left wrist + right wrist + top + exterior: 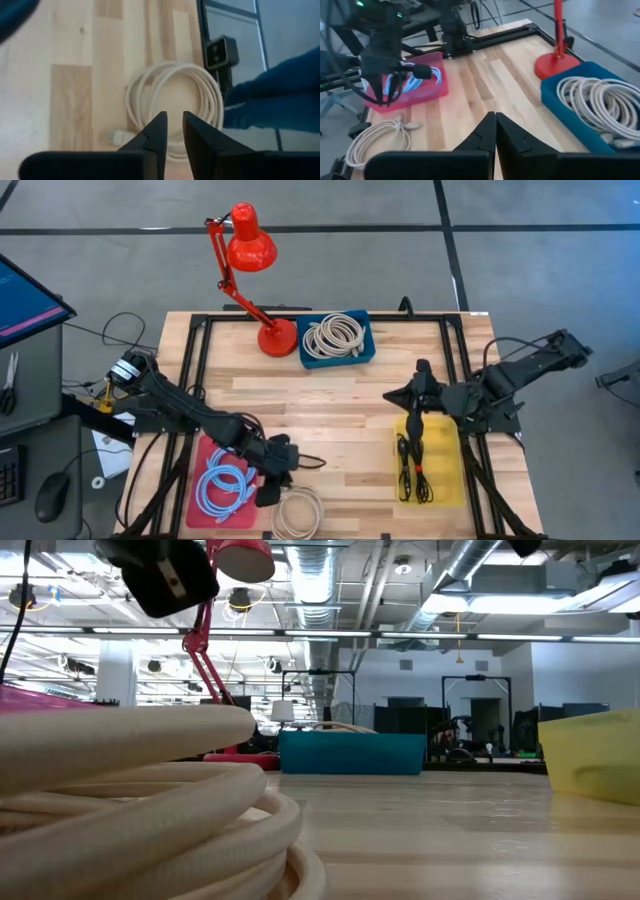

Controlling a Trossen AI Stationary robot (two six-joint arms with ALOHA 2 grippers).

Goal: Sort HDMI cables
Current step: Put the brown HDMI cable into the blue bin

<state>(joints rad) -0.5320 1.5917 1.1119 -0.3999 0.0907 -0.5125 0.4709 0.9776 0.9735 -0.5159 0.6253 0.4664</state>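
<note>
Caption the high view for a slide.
Left gripper hovers by a loose beige cable coil; red tray, blue tray and yellow tray hold sorted cables.

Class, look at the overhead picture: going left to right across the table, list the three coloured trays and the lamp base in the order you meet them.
Pink tray → red lamp base → blue tray → yellow tray.

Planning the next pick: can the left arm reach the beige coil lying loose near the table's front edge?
Probably yes: the left pincer hangs right over the beige coil, fingers slightly apart, nothing between them.
</note>
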